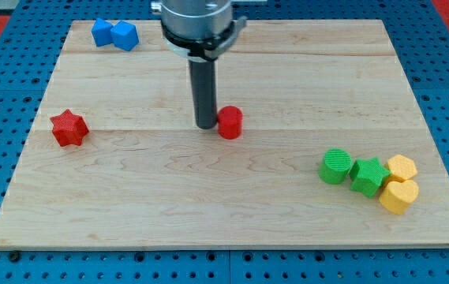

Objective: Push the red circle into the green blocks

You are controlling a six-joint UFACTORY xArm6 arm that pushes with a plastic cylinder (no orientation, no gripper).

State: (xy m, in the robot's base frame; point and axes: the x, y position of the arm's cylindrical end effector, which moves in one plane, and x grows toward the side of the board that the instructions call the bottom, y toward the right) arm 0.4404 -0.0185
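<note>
The red circle (230, 122) is a short red cylinder near the middle of the wooden board (169, 197). My tip (205, 125) stands on the board just to the circle's left, touching or nearly touching it. The green blocks sit at the view's lower right: a green circle (335, 166) and a green star (368, 175) side by side, touching. They lie well to the right of and below the red circle.
Two yellow blocks, a hexagon (402, 167) and a heart (399, 196), touch the green star's right side. A red star (69, 128) lies at the left. Two blue blocks (114, 35) sit at the top left. Blue pegboard surrounds the board.
</note>
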